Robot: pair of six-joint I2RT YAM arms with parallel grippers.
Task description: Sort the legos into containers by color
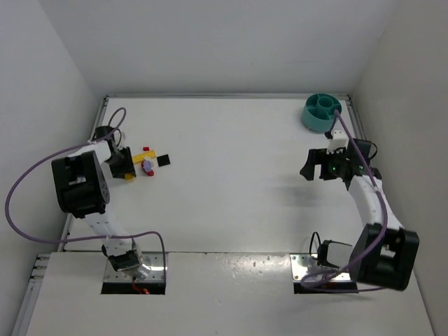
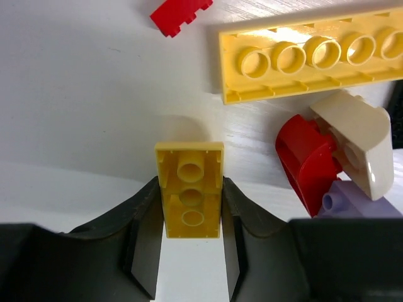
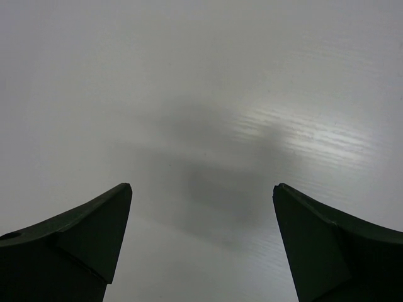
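My left gripper (image 2: 191, 204) is shut on a small yellow lego (image 2: 189, 165), its fingers pressed against both long sides as the brick lies on the table. Just past it lie a long yellow plate (image 2: 315, 60), a red brick (image 2: 179, 14), a curved red piece (image 2: 307, 165), a whitish piece (image 2: 362, 141) and a lilac bit (image 2: 352, 202). From above, this cluster (image 1: 146, 162) sits at the far left beside the left gripper (image 1: 124, 168). The teal tub (image 1: 316, 124) stands at the far right corner. My right gripper (image 1: 308, 168) (image 3: 201, 189) hangs open over bare table, in front of the tub.
A small black piece (image 1: 164, 160) lies just right of the lego cluster. White walls close in the table on the left, back and right. Purple cables loop from both arms.
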